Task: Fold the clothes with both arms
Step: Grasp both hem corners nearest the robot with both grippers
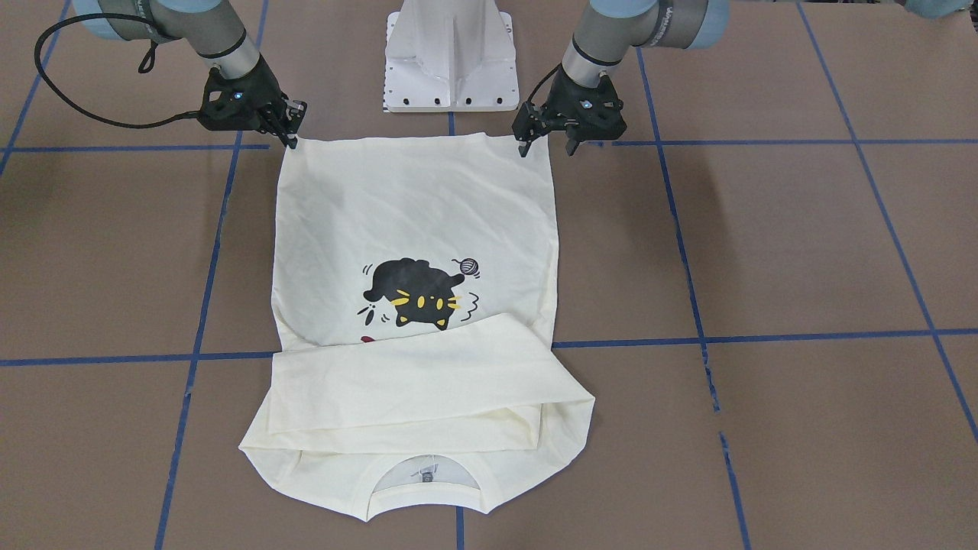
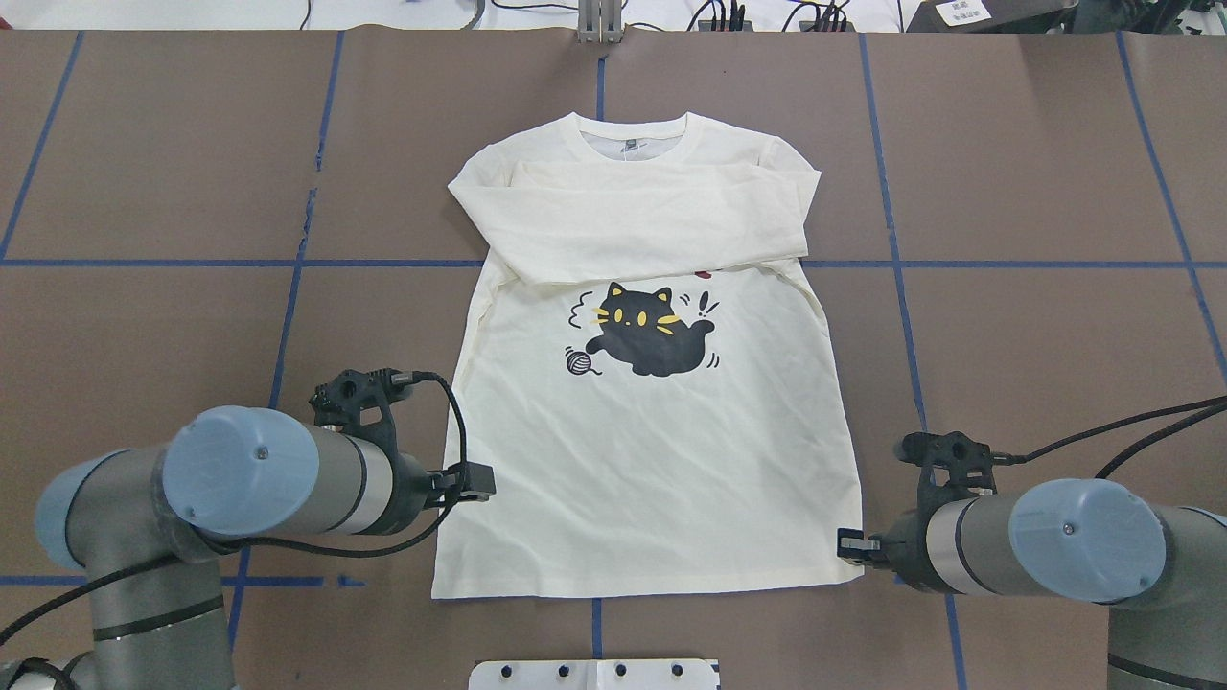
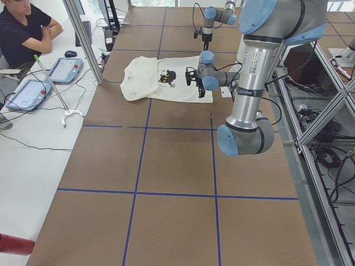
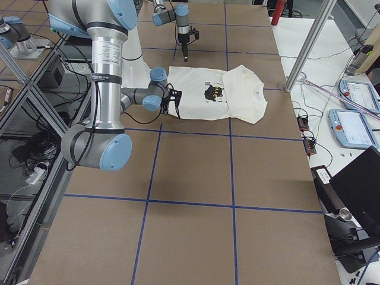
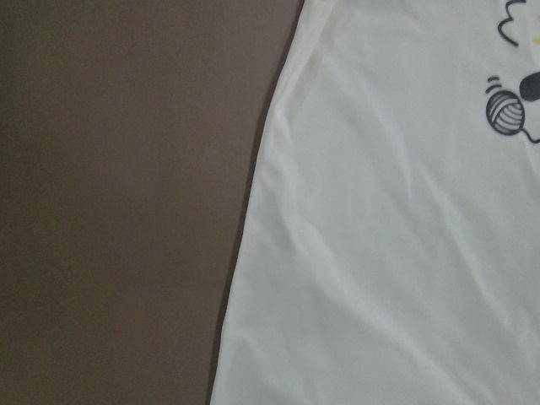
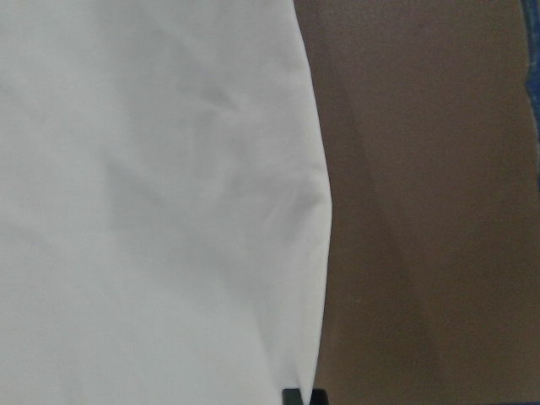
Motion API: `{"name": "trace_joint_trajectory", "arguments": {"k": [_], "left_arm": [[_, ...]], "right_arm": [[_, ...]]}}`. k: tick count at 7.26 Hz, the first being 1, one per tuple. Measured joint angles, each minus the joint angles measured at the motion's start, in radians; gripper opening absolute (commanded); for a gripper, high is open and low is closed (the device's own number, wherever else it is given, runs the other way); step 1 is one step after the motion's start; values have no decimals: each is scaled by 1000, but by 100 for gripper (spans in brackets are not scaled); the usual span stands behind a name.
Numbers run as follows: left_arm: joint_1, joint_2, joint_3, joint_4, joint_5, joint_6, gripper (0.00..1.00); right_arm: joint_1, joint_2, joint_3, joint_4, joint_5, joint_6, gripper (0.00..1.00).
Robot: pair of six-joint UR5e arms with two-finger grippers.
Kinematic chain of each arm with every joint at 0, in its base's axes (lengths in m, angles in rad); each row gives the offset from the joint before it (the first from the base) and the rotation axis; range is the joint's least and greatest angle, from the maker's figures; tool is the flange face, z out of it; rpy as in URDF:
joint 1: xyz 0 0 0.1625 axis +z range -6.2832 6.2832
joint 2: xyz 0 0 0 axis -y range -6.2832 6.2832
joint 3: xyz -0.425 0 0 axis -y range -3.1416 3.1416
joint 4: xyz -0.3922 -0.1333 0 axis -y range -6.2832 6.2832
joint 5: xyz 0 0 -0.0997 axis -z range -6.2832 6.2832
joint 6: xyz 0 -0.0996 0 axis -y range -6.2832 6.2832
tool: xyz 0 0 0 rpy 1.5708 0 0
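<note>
The cream long-sleeved T-shirt lies flat on the brown table with its cat print facing up. Both sleeves are folded across the chest, the collar is on the far side from me, and the hem is toward the robot base. My left gripper hangs open just over one hem corner, one finger at the cloth's edge. My right gripper is down at the other hem corner. In the right wrist view its tips sit close together on the shirt's edge.
The white pedestal base stands just behind the hem. Blue tape lines cross the brown table. At the table's left end a person sits by a white side table with tablets and a metal post.
</note>
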Motion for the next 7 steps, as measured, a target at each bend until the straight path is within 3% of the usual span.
{"name": "trace_joint_trajectory", "arguments": {"k": [5,7], "left_arm": [[110,25,32,33,76,-58,80],[120,22,34,60,77,-59,67]], "right_arm": [[-2,12,-2,0,5,0,0],[-3,14,-4,0,5,0,0]]}}
